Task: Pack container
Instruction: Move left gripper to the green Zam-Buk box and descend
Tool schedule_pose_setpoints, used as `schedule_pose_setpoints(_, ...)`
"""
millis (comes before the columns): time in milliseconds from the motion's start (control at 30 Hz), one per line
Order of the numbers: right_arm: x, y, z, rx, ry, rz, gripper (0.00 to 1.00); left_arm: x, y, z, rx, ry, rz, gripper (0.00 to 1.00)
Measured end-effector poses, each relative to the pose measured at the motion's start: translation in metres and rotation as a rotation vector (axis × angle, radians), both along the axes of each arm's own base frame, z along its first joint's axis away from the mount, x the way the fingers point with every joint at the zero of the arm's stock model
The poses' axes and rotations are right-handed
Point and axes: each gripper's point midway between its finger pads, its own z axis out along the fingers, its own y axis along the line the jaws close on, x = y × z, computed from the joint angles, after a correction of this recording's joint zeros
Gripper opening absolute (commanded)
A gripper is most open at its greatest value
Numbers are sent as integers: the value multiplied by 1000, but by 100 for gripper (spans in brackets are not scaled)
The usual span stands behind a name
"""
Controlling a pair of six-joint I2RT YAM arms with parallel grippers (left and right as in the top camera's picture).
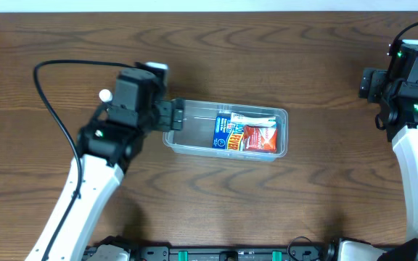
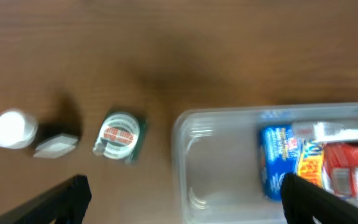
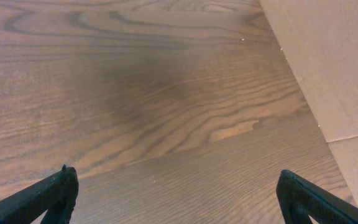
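Note:
The clear plastic container (image 1: 191, 135) lies in the middle of the table. Its right half holds a blue snack packet (image 1: 227, 133), a red packet (image 1: 260, 138) and a white strip along their top. My left gripper (image 1: 174, 116) is open over the container's left end. In the left wrist view the container (image 2: 222, 162) has its left half bare, with the blue packet (image 2: 277, 163) and red packet (image 2: 348, 169) at right, and my open jaws (image 2: 182, 199) straddle its left wall. My right gripper (image 1: 369, 83) is open and empty at the far right, over bare wood (image 3: 176, 193).
Left of the container, a small round green-and-white packet (image 2: 120, 135), a small white square piece (image 2: 56, 144) and a white cap (image 2: 14, 129) lie on the wood. A beige board (image 3: 334, 62) borders the table in the right wrist view.

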Motion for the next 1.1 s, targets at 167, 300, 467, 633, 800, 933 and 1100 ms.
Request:
schedule_pose_setpoints(167,0,0,0,0,0,0,99,15,17,13,29,115,50,98)
schedule_pose_setpoints(300,0,0,0,0,0,0,99,39,19,13,64,199,45,98)
schedule_pose_setpoints(467,0,0,0,0,0,0,99,63,23,-24,109,313,26,98)
schedule_pose_setpoints(633,0,0,0,0,0,0,99,69,46,-59,132,412,45,98)
schedule_pose_setpoints(800,0,0,0,0,-1,0,99,67,64,-61,137,428,5,98)
schedule_pose_setpoints(933,0,0,0,0,0,0,99,65,64,-61,150,431,-65,98)
schedule_pose_setpoints(1100,0,0,0,0,0,0,99,66,61,-74,164,457,-130,98)
